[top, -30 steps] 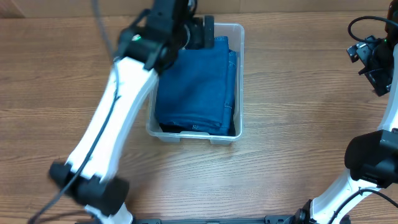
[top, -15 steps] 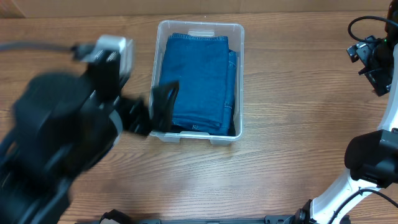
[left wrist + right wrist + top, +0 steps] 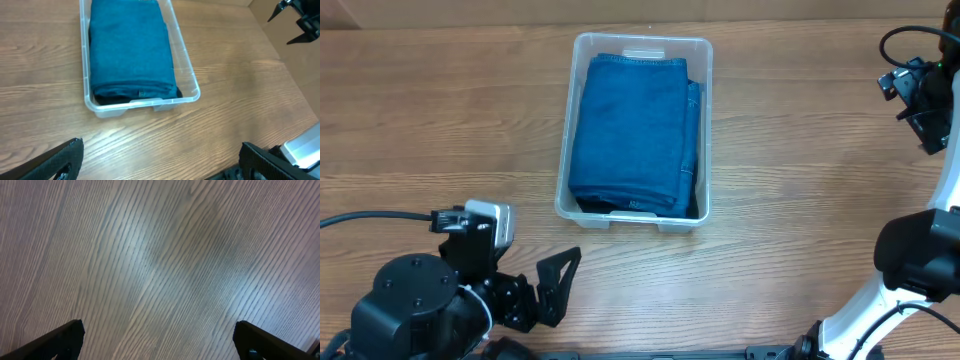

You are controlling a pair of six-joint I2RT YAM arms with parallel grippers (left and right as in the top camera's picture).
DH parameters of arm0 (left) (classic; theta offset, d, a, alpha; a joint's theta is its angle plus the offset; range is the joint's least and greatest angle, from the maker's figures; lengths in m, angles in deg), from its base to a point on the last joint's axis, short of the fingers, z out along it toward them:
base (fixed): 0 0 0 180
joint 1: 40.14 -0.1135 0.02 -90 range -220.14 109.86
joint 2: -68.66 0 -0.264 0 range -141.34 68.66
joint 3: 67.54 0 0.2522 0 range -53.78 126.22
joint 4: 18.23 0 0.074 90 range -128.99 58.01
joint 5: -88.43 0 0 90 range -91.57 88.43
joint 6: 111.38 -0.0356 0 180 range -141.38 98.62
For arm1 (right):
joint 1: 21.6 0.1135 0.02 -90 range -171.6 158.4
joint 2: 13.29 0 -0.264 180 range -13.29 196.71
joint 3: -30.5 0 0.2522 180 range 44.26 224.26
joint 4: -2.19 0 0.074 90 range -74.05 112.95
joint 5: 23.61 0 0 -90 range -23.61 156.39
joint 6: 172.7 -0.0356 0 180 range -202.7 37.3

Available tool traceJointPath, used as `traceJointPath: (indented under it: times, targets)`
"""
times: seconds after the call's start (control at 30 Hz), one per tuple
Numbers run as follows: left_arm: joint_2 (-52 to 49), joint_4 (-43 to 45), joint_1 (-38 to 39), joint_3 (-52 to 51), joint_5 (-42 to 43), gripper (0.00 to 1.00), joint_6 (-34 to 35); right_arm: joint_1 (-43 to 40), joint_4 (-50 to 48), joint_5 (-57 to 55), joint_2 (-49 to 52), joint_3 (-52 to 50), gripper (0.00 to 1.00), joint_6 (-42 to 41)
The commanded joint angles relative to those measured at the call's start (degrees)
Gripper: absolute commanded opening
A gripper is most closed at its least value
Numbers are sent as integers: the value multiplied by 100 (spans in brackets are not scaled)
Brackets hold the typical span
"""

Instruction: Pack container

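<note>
**A:** Where does the container (image 3: 563, 160) sit?

**B:** Mid-desk, toward the far edge. It's a clear plastic tub, rectangular with rounded corners and a thick rim, its long side running away from the arms.

**A:** What's inside?

**B:** A folded blue cloth (image 3: 632, 120), denim by the look of it. It lies flat and smooth on top, with a stitched hem at the far end and stacked folds at the near end. It nearly fills the tub.

**A:** And the desk (image 3: 800, 170)?

**B:** Pale brown wood grain with fine streaks and a dull sheen.

**A:** The left gripper (image 3: 160, 157)?

**B:** Spread wide and empty, with its black fingers at the lower corners of its own view. It's at the front left, well apart from the tub.

**A:** The right gripper (image 3: 157, 335)?

**B:** Also spread and holding nothing, over bare grain at the far right.
</note>
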Motion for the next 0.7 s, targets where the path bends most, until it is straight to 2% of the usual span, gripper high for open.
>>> traceJointPath:
  times: [0.0, 0.1, 0.2, 0.23, 0.27, 0.33, 0.5, 0.67]
  targets:
    - [48, 92, 42, -402, -105, 100, -1158, 15, -7, -11, -146, 7, 100, -22]
    - [48, 367, 42, -1005, -105, 100, -1493, 15, -4, -11, -146, 7, 100, -22]
    - [55, 1390, 42, -1950, -9, 100, -1781, 15, -7, -11, -146, 7, 100, -22]
    - [87, 1801, 24, -2245, 111, 100, -2109, 15, -4, -11, -146, 7, 100, -22]
    - [190, 2490, -105, -2717, 446, 100, -2734, 15, -7, -11, -146, 7, 100, -22]
    - [501, 3593, -555, -3624, 1207, 100, -3491, 15, -7, -11, -146, 7, 100, -22]
    - [1655, 5005, -1781, -5532, 1683, 100, -3560, 15, -4, -11, -146, 7, 100, -22]
    - [2946, 6290, -2339, -6802, 1657, 100, -3694, 15, -7, -11, -146, 7, 100, -22]
